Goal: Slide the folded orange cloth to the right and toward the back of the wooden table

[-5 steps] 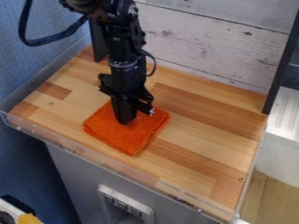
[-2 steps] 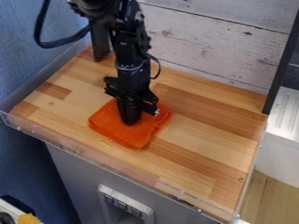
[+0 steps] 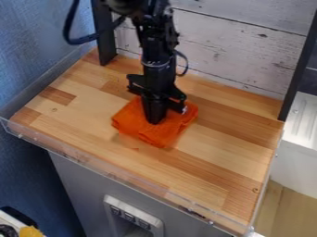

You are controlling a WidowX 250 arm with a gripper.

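The black gripper [image 3: 154, 119] points straight down over the middle of the wooden table. Its fingers are together at the centre of a folded orange cloth [image 3: 167, 136], pinching it from above. The cloth spreads out around the fingertips on all sides, its surface rumpled and its corners uneven. The fingers cover part of the cloth's middle. A faint shadow lies on the wood along the cloth's lower left edge.
The wooden tabletop [image 3: 226, 152] has a low clear rim [image 3: 111, 175] along its front. A whitewashed plank wall [image 3: 235, 51] stands behind, with dark posts at the back left [image 3: 104, 34] and right [image 3: 299, 65].
The gripper and the orange cloth have moved together to the right and slightly toward the back wall. The cloth has become more rumpled.
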